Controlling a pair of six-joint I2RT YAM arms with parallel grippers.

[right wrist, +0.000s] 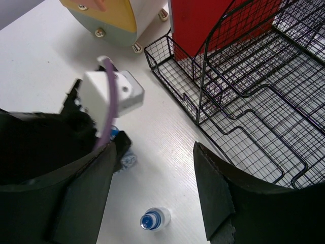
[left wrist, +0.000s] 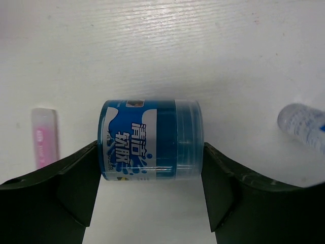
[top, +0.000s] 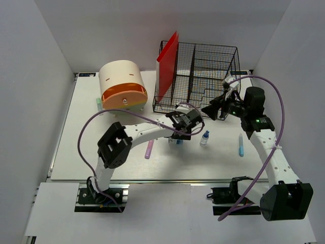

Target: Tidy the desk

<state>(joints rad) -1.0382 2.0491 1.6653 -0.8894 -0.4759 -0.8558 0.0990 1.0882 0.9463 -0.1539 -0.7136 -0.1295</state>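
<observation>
The white desk (top: 86, 152) holds several loose items. My left gripper (top: 177, 137) is low over the desk's middle, and its two fingers press on both ends of a blue labelled jar (left wrist: 150, 140) held on its side above the desk. A small clear bottle with a blue cap (top: 204, 138) stands just to the right of it; it also shows in the left wrist view (left wrist: 302, 127) and the right wrist view (right wrist: 154, 219). My right gripper (top: 213, 111) hangs open and empty above the desk, in front of the wire basket, with the bottle below it.
A black wire basket (top: 208, 71) holding a red folder (top: 167, 61) stands at the back. A cream-and-orange drawer box (top: 122, 84) is at the back left. A pink marker (top: 149, 149), a blue pen (top: 240, 144) and a green item (top: 99, 104) lie on the desk.
</observation>
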